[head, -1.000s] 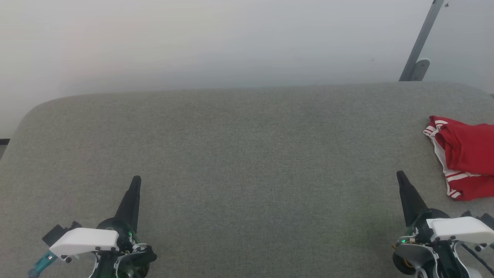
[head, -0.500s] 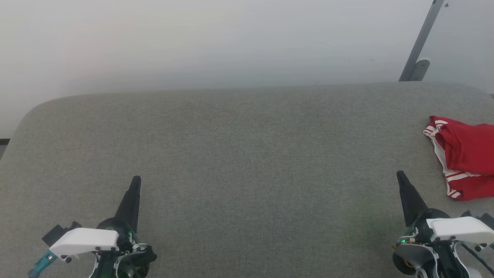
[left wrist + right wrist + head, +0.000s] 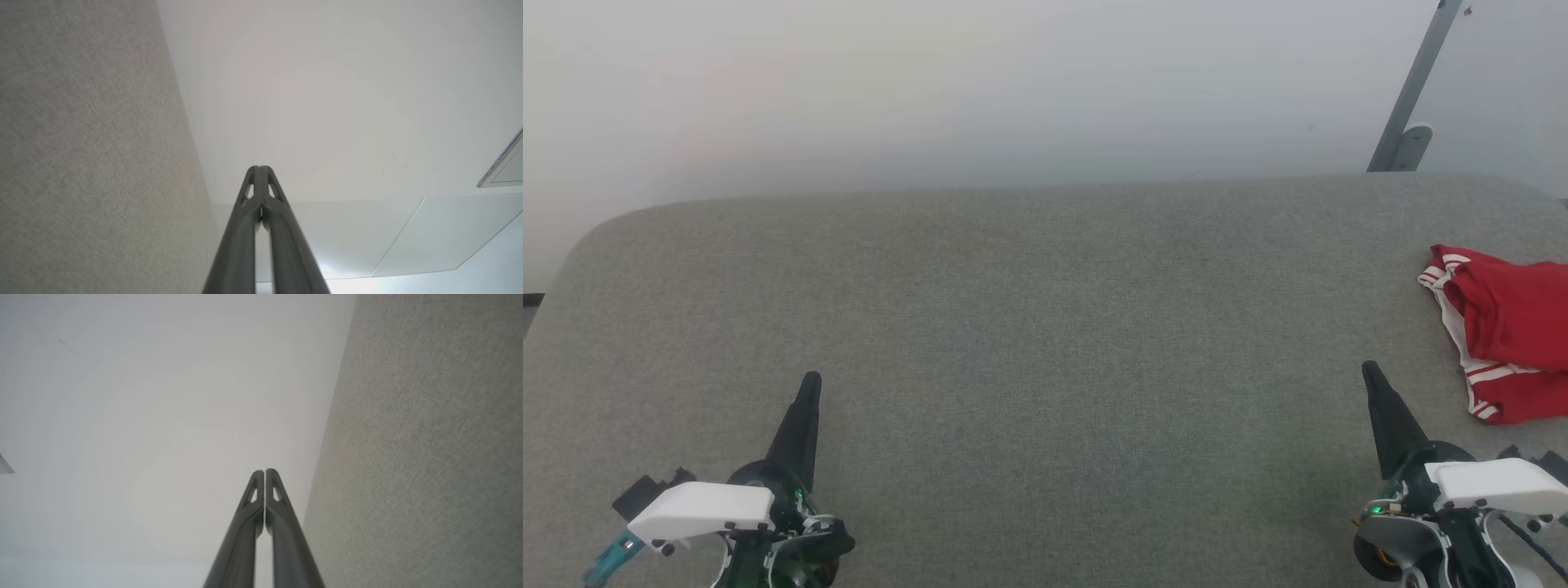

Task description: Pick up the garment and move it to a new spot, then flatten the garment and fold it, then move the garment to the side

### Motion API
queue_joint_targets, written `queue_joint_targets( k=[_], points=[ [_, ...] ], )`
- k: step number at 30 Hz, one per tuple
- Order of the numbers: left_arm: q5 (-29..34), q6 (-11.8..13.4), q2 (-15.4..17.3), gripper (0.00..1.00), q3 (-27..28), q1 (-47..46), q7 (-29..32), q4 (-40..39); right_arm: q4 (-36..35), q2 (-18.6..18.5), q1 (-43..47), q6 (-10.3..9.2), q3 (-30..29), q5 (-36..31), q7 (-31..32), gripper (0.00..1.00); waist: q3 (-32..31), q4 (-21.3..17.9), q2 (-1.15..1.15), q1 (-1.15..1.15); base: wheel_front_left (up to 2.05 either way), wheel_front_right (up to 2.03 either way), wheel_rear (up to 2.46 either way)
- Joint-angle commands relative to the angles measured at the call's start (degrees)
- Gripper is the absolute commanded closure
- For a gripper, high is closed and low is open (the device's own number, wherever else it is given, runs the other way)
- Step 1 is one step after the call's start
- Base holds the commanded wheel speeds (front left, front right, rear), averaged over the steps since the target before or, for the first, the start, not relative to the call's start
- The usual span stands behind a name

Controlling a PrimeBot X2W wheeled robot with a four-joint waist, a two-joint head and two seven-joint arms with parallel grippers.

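Note:
The garment point(image 3: 1507, 331), red with white and striped trim, lies folded at the right edge of the grey table point(image 3: 1045, 327) in the head view, partly cut off by the frame. My right gripper point(image 3: 1370, 373) hovers shut and empty at the lower right, a short way left of and nearer than the garment. At the lower left my left gripper point(image 3: 810, 382) is shut and empty, far from the garment. Each wrist view shows its own fingers pressed together, the left gripper point(image 3: 259, 168) and the right gripper point(image 3: 264, 471), with nothing between them.
The grey fabric-covered table has rounded far corners and a pale wall beyond its far edge. A grey metal post point(image 3: 1413, 90) stands behind the table's far right corner.

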Motion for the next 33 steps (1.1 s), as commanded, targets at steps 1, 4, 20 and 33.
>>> queue_joint_targets(
  k=[1,4,20,33],
  points=[
    [-0.16,-0.16,-0.12,1.0,0.12,-0.67,0.22,0.01,-0.25,0.2,-0.4,0.0,-0.06,0.22,0.18,1.0,0.0,0.0,0.0,0.0,0.0,0.0,0.0],
    [-0.17,-0.16,-0.12,1.0,0.12,-0.67,0.22,0.01,-0.25,0.2,-0.4,0.0,-0.05,0.23,0.18,1.0,0.0,0.0,0.0,0.0,0.0,0.0,0.0],
    [-0.19,-0.16,-0.11,1.0,0.1,-0.67,0.2,0.01,-0.25,0.2,-0.4,0.0,-0.06,0.23,0.17,1.0,0.0,0.0,0.0,0.0,0.0,0.0,0.0],
    [-0.2,-0.16,-0.11,1.0,0.09,-0.67,0.19,0.01,-0.25,0.2,-0.39,0.0,-0.05,0.23,0.17,1.0,0.0,0.0,0.0,0.0,0.0,0.0,0.0]
  ],
)
